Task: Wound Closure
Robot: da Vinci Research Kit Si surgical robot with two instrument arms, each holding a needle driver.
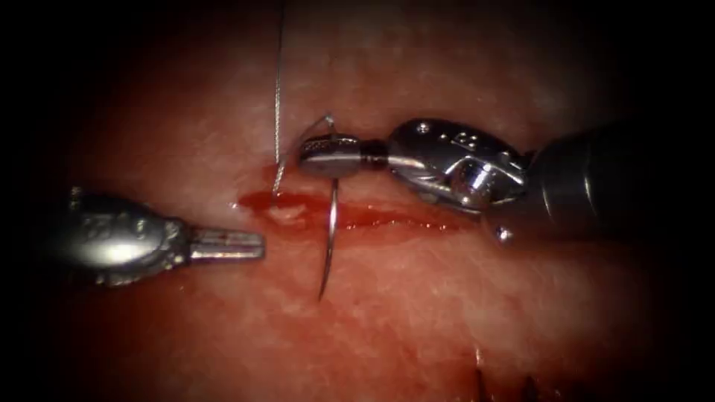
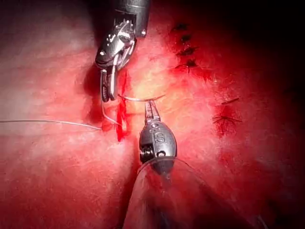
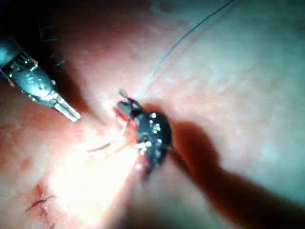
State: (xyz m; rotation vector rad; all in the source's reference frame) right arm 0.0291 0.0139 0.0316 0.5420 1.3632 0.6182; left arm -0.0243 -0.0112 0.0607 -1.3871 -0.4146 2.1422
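Note:
My right tool comes in from the right, its jaws shut on the curved needle close to its thread end. From there the needle arcs down across the left part of the cut, and its tip lies over the tissue below the cut; I cannot see it entering. Thread runs from the top of the view down into the tissue at the cut's left end. My left tool lies left of the needle, shut and holding nothing. The left wrist view has the needle spanning from the right tool toward the left tool.
Red fluid fills the cut and pools at its left end. Dark earlier stitches and cut ends of thread mark the tissue beside the cut. The thread trails away over pale tissue.

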